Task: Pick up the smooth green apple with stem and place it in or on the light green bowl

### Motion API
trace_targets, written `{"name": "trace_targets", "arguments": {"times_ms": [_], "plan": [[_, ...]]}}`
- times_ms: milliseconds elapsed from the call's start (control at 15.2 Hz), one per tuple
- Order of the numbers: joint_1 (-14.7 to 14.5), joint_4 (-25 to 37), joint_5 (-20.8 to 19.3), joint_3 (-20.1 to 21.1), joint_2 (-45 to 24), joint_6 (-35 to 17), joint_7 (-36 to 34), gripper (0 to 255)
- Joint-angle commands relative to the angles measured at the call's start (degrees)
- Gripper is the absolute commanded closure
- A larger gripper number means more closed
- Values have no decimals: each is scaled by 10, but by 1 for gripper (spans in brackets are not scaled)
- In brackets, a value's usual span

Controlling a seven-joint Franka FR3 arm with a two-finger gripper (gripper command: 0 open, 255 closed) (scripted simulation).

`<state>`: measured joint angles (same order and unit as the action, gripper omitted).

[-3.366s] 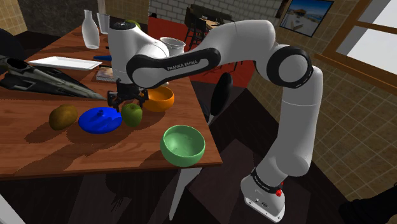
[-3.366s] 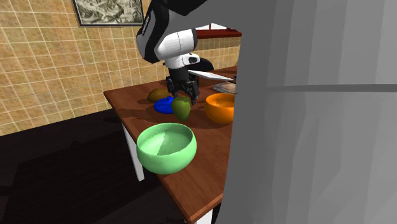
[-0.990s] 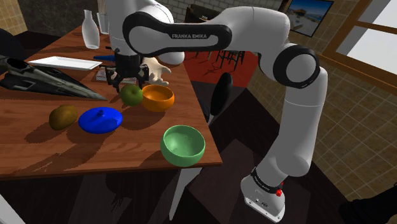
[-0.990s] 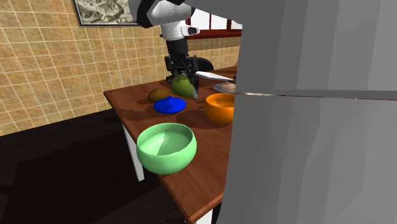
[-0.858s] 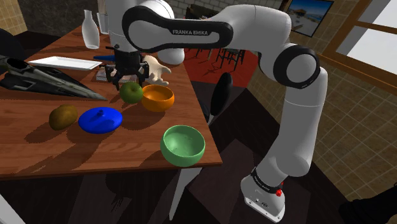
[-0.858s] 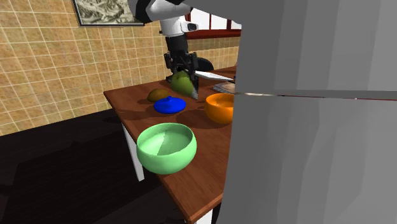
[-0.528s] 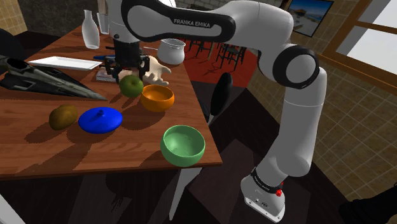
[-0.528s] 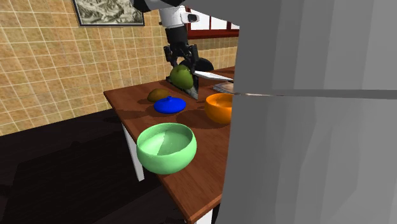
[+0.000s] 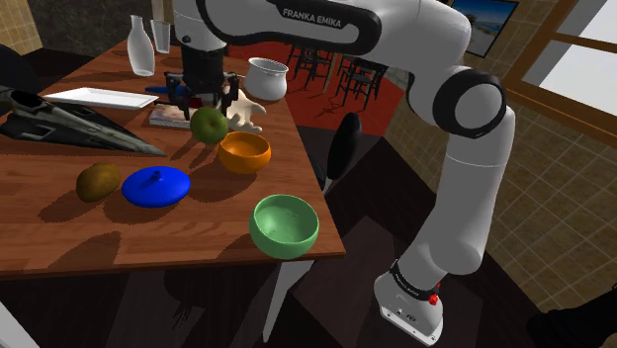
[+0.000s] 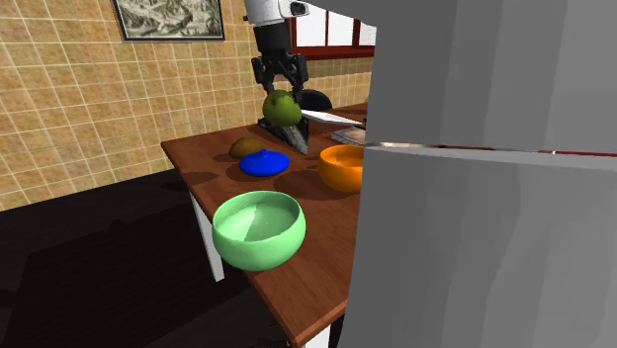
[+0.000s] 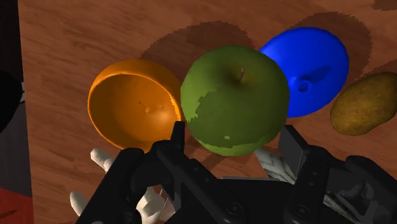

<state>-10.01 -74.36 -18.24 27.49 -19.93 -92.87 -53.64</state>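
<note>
As gripper [image 9: 206,107] clamps apple [image 9: 209,127] high off tabletop [image 9: 59,222], it should clear orange bowl [image 9: 245,156] toward green bowl [image 9: 287,237].

Bowls: we count two, a green bowl [image 9: 285,225] and an orange bowl [image 9: 244,152].
Apples: we see one apple [image 9: 209,126].
Lids: we see one blue lid [image 9: 155,185].
Brown fruit [image 9: 98,182]: we count one.
Plates: we find one plate [image 9: 99,97].
Carafes: we find one carafe [image 9: 140,49].

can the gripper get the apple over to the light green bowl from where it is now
Probably yes. The gripper holds the green apple clear above the table, and the light green bowl sits open-topped near the edge; only the low orange bowl lies between.
</note>
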Motion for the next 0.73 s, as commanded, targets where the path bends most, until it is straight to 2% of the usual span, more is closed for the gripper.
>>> {"name": "trace_targets", "arguments": {"times_ms": [0,330,660], "plan": [[17,-69,23,7,55,-18,-1,255],[41,-220,85,11,189,-52,10,255],[39,-337,144,2,314,-61,29,255]]}}
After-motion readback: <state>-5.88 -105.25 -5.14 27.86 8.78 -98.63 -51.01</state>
